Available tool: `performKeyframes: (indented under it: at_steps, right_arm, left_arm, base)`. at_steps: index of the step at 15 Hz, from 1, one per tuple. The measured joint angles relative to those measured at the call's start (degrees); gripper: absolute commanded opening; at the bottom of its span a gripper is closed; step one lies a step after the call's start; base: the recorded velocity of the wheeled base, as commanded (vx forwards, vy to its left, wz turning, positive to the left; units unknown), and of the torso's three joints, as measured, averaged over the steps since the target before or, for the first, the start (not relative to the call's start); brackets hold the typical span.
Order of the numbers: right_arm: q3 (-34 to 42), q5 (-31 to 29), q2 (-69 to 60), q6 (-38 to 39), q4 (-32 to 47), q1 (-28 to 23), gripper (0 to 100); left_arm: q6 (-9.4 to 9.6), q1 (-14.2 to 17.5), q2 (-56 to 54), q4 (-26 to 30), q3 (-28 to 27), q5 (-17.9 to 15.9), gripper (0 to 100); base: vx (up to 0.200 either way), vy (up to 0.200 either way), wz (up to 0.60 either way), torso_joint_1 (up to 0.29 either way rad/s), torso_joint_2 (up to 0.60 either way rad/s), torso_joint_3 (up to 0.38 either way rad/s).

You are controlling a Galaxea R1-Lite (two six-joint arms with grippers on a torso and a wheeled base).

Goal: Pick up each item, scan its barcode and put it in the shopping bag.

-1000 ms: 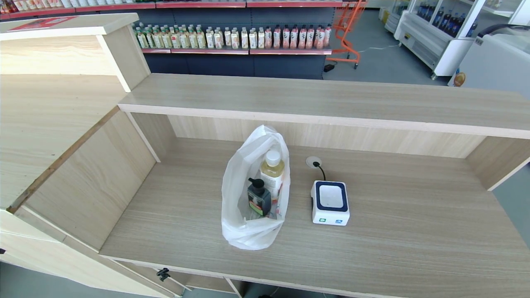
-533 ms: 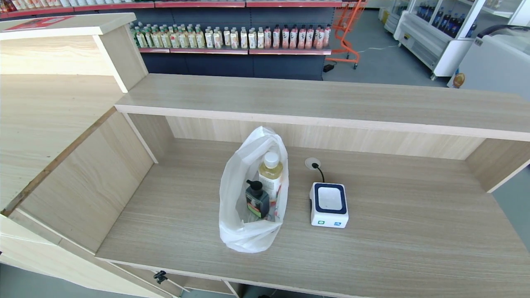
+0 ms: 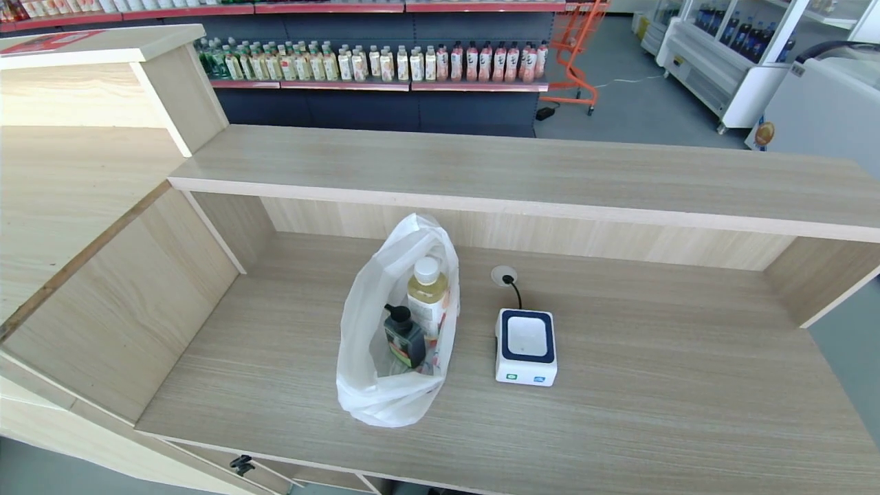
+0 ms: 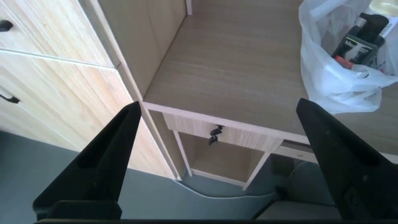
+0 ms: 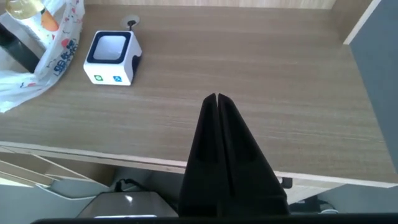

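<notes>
The shopping bag (image 3: 359, 330) stands open on the counter (image 3: 653, 385), with the scanner (image 3: 526, 346) just beside it, on the robot's right. A juice bottle (image 3: 427, 292) and a dark pump bottle (image 3: 404, 338) stand upright inside the bag, close together. I see no loose item on the counter, so I judge that the task is at its end or very near it.

The left gripper (image 4: 217, 104) is spread wide and holds nothing. The right gripper (image 5: 216, 99) has its fingers pressed together, also with nothing between them. Both hang in front of the counter's near edge, well apart from the bag.

To finish well, the arms should keep away from the thin plastic, because a small push could tip the bottles. If one more item comes, its barcode should face the scanner's window flat, and it should go down through the bag's mouth from above.

The head view gives the bottles' upright position and the scanner's cable (image 3: 512, 292). The wrist views add the spread of each gripper's fingers.
</notes>
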Motion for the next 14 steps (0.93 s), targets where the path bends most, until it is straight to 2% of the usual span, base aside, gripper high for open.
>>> performKeyframes:
  at_steps: [2,14]
  right_arm:
    - [-0.02,0.0,0.02,0.02,-0.05,-0.02,0]
    - [0.0,0.0,0.06,0.0,-0.02,0.02,0]
  left_arm:
    - [0.0,-0.02,0.0,-0.02,0.0,0.02,100]
    - [0.0,0.0,-0.01,0.0,0.0,0.0,100]
  base:
    - [0.2,0.0,0.0,-0.007,0.0,0.0]
    - [0.0,0.0,0.0,0.0,0.0,0.0]
